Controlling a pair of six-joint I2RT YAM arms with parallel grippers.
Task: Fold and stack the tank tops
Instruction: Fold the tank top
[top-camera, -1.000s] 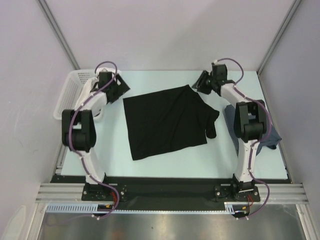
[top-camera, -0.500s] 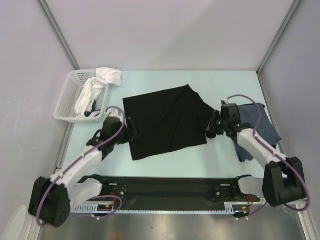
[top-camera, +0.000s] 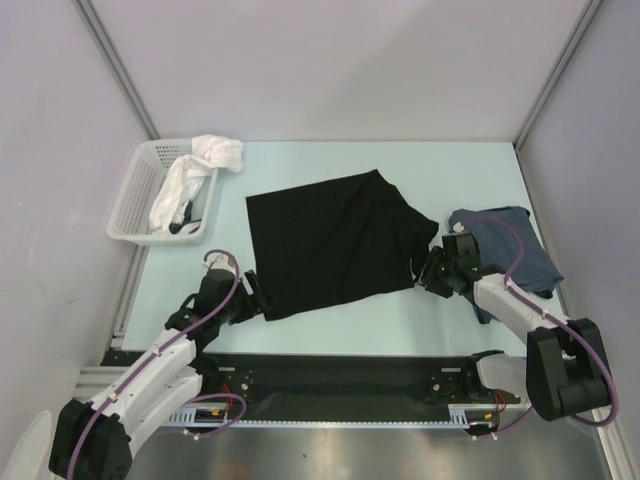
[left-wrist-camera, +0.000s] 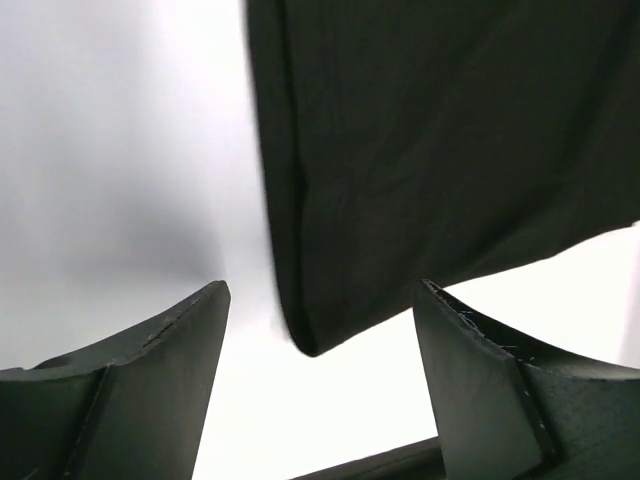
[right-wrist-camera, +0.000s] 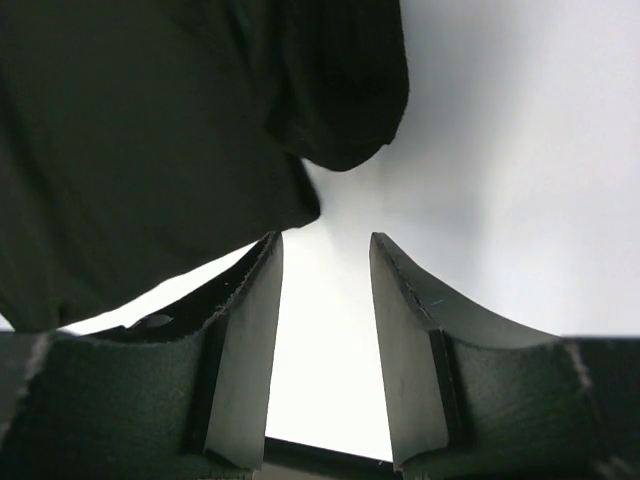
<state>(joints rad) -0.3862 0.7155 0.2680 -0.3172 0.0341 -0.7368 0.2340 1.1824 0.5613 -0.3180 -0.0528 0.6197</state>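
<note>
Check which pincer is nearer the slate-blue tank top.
Right. The right pincer sits beside the slate-blue tank top; the left pincer is by the black tank top, at its near-left corner.

black tank top (top-camera: 330, 240): soft matt cloth, smooth with faint creases; stitched hem just ahead of the left pincer (left-wrist-camera: 320, 300).
slate-blue tank top (top-camera: 510, 250): matt cloth, lightly rumpled, to the right of the right pincer (right-wrist-camera: 325, 245).
pincer fingers (left-wrist-camera: 470, 370): matt black plastic, finely grainy.
table (top-camera: 330, 320): smooth, pale, dull sheen beneath both pincers.
basket (top-camera: 128, 200): white lattice plastic, well beyond the left pincer.
white cloth (top-camera: 215, 152): crumpled, matt, in the basket.
</note>
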